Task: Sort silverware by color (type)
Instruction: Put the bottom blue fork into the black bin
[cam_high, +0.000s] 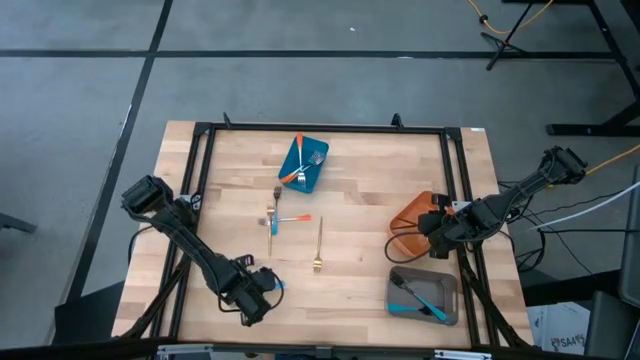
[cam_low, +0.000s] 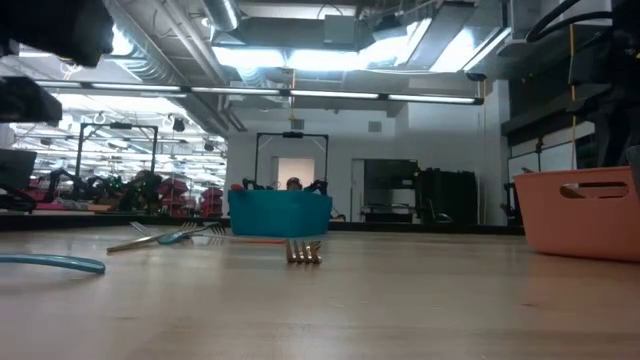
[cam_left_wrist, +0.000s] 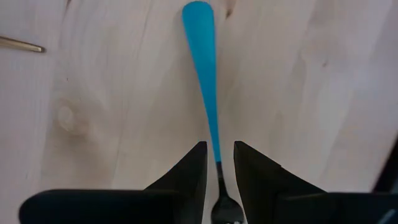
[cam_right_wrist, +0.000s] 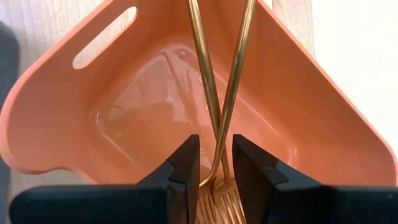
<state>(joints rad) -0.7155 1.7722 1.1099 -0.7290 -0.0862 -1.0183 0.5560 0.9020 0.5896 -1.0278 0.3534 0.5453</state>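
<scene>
My left gripper (cam_high: 258, 291) is at the table's near left, part open above a blue-handled fork (cam_left_wrist: 205, 74) whose handle (cam_low: 50, 263) points away from it, low along the wood. My right gripper (cam_high: 433, 228) is over the orange container (cam_right_wrist: 118, 124) at the right, part open above two gold forks (cam_right_wrist: 214, 74). A single gold fork (cam_high: 318, 246) lies flat mid-table, its tines (cam_low: 303, 252) toward the near edge. A small crossed cluster of forks (cam_high: 273, 220), orange, blue and gold, lies left of it. My left gripper holds nothing yet; its two open fingers are over the metal neck of the blue-handled fork. The fingers lie along the fork. The blue handle stretches out ahead of them, flat on the tabletop. My right gripper holds nothing; its two fingers are part open above both gold forks, near their tine ends (cam_right_wrist: 217, 180). The handles (cam_right_wrist: 239, 56) cross just past the fingertips and spread apart ahead of them. Both forks lie in the orange container.
A blue container (cam_high: 306, 181) at the far middle holds orange-handled forks (cam_high: 296, 170). A grey container (cam_high: 444, 284) at the near right holds a blue-handled fork (cam_high: 420, 300). A black frame (cam_high: 320, 130) runs along the table's far and side edges. Bare wood lies between the containers.
</scene>
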